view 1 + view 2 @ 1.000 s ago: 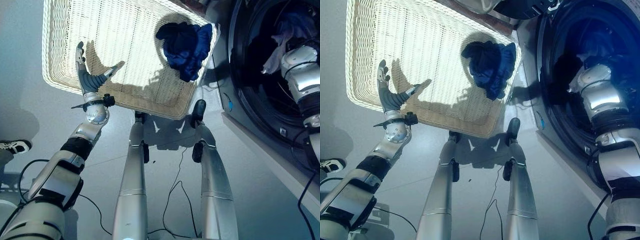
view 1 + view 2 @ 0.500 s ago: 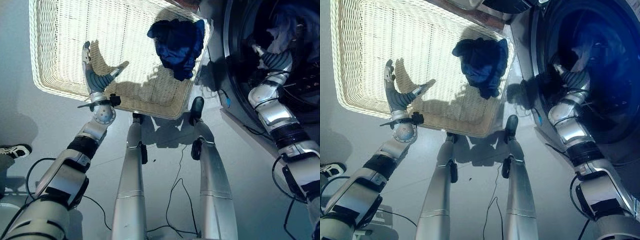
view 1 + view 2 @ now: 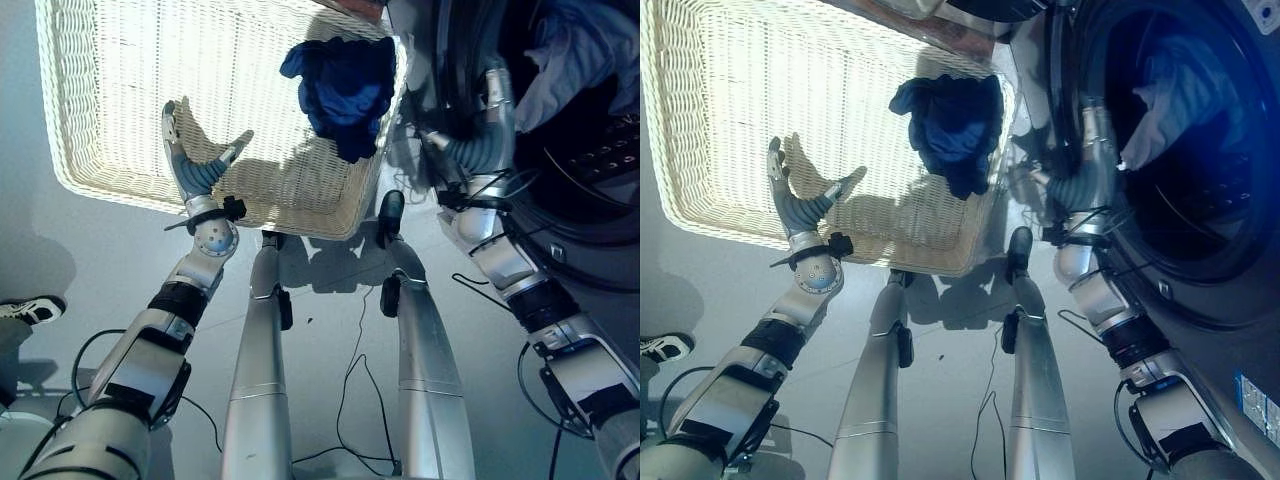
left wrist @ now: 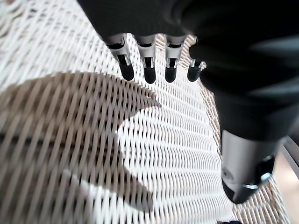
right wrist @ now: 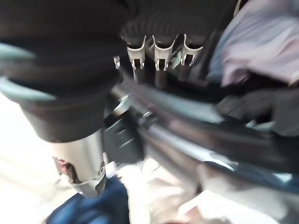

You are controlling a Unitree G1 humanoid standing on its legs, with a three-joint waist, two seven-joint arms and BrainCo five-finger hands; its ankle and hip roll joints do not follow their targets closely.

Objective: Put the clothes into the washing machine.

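The dark blue garment [image 3: 345, 90] lies crumpled in the corner of the white wicker basket [image 3: 110, 120] nearest the washing machine [image 3: 1200, 290], partly draped against the basket's wall. We judge it soft and light, a limp heap that will sag and trail once lifted, so we would take hold at the bunched middle of the pile, where the folds stand highest, not at a loose edge that could slip free or snag on the weave. It should not be fragile or slippery, though a trailing sleeve might catch the basket rim or the door seal.

Inside the drum we see pale clothes [image 3: 575, 60] already lying, so part of the load appears to be in.

Our left robot hand [image 3: 190, 160] hovers over the bare basket floor, well apart from the blue garment, fingers [image 4: 147, 65] straight and spread with the thumb out, grasping nothing. Its forearm rises from the lower left with the palm turned toward the weave.

Our right robot hand [image 3: 478, 140] sits at the mouth of the machine, by the door rim, its forearm angled up from the lower right. Its wrist view is smeared, but the fingers [image 5: 161, 58] look relaxed and released, with no cloth between them, as far as we can tell
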